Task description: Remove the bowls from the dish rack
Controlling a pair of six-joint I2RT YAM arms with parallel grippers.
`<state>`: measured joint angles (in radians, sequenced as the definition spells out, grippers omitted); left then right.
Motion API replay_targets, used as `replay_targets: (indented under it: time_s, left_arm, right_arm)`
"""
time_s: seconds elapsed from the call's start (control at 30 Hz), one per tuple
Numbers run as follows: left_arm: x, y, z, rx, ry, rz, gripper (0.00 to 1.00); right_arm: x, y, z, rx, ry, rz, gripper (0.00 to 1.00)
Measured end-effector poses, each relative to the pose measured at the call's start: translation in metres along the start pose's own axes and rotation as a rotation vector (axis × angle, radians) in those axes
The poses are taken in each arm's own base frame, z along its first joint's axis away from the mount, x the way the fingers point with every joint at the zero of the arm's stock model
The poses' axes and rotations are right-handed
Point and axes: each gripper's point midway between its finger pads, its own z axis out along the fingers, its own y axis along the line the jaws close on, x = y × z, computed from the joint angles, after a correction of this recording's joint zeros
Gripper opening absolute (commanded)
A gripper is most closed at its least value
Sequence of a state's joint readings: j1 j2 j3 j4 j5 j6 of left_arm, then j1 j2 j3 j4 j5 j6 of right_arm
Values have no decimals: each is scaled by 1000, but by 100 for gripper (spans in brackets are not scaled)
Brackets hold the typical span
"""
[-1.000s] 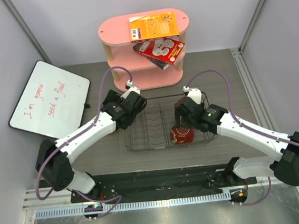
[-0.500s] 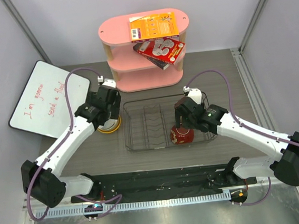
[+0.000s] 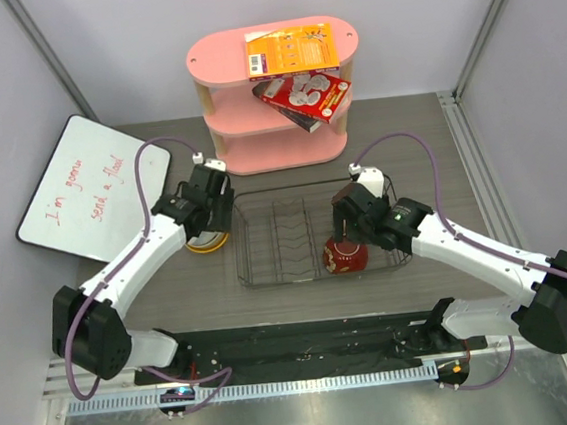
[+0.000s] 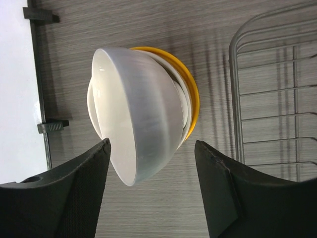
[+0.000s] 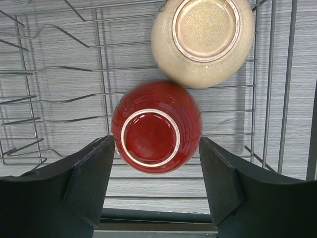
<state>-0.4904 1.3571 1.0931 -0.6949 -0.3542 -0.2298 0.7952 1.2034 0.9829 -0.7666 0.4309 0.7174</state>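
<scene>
A: Left of the dish rack (image 3: 281, 235)?
B: White bowl (image 4: 138, 114) stacked in yellow-orange bowl (image 4: 190, 94); left gripper (image 4: 152, 148) spread over them.
A: Inside?
B: Dark red bowl (image 5: 188, 114) and beige bowl (image 5: 203, 34), both inverted; right gripper (image 5: 156, 141) spread.

Whiteboard (image 3: 91, 189): "I'm gonna send a…" (red handwriting)

Rack, left half: open from above; rows of upright tines (image 3: 288, 234) block sideways travel across the dish rack (image 3: 291, 189).
Rack, right end: dark red bowl (image 5: 156, 126) and beige bowl (image 5: 202, 39) crowd it, seemingly touching; rack wall close by.
Left of rack: white bowl (image 4: 136, 131), tilted in yellow bowl (image 4: 191, 90), sits just beside the rack wall; whiteboard (image 3: 90, 186) beyond.
Behind rack: pink shelf (image 3: 274, 93) near far rim.
Near side: bare table (image 3: 202, 301) strip.
</scene>
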Motion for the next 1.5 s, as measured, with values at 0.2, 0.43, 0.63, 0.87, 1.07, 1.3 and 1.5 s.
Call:
replay_targets:
  time_s: [0.2,0.43,0.63,0.87,1.07,1.3,1.5]
  left_arm:
    - [9,-2,5,6,26,4,49]
    - [11,-4,8,9,38,9,29]
    - [17,-3,7,12,61,18,7]
    - [22,-1,5,6,83,26,11]
    - [25,-6,8,28,98,29,13]
    - [28,-17,18,61,138,35,13]
    - [31,-26,29,77,171,47,13]
  right_arm:
    - [2,-2,1,5,5,-3,75]
    - [2,-3,2,8,5,-2,75]
    - [3,-4,3,13,9,-1,75]
    - [3,-4,3,13,9,-4,75]
    - [3,-5,3,14,9,-2,75]
    - [3,-5,3,15,8,0,75]
    - [3,-5,3,14,9,0,75]
